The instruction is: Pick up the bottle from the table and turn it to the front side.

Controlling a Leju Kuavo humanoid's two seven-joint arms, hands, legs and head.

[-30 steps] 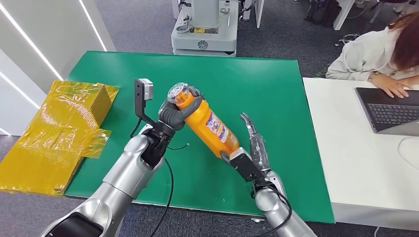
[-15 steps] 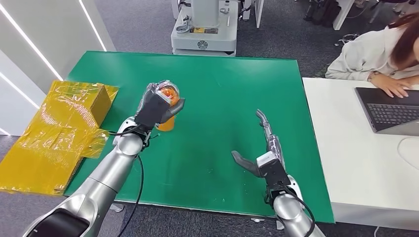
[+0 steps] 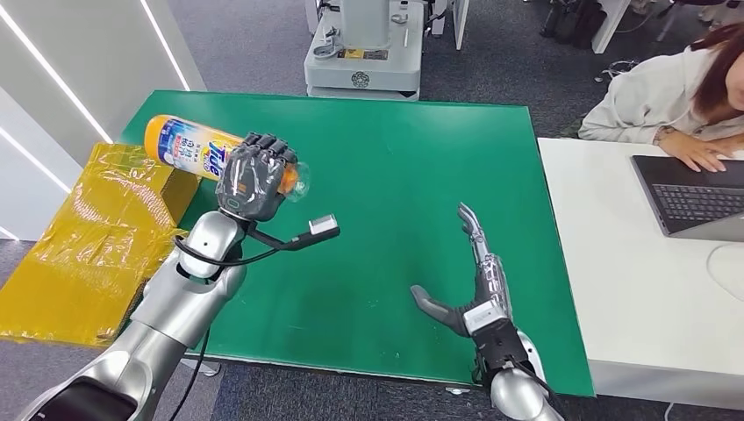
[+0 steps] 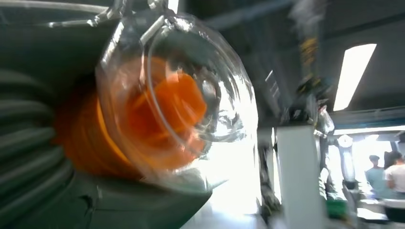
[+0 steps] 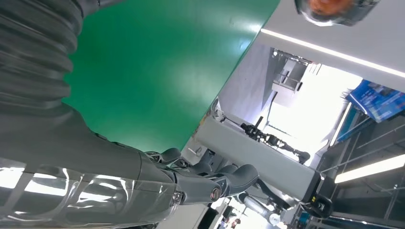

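The orange plastic bottle (image 3: 197, 151) with a blue-and-white label lies nearly level in the air above the far left part of the green worktop (image 3: 395, 175), its base pointing out past the worktop's left edge and its clear-wrapped orange cap (image 4: 167, 105) pointing toward the middle. The left hand (image 3: 253, 180) grips it around the neck end, dark fingers (image 3: 263, 153) wrapped over the top of the bottle, the silver forearm rising from below. A small grey camera block (image 3: 323, 225) on a black bracket sticks out beside that wrist. The right hand (image 3: 469, 281) holds nothing: its fingers are stretched out straight and its thumb (image 3: 430, 303) is spread wide, above the near right part of the worktop and well apart from the bottle. Crumpled yellow plastic wrapping (image 3: 96, 237) over a box sits on the left end of the worktop. At a white desk (image 3: 632, 281) to the right, a person (image 3: 676, 88) in a light top rests a hand by a dark laptop (image 3: 693, 197).
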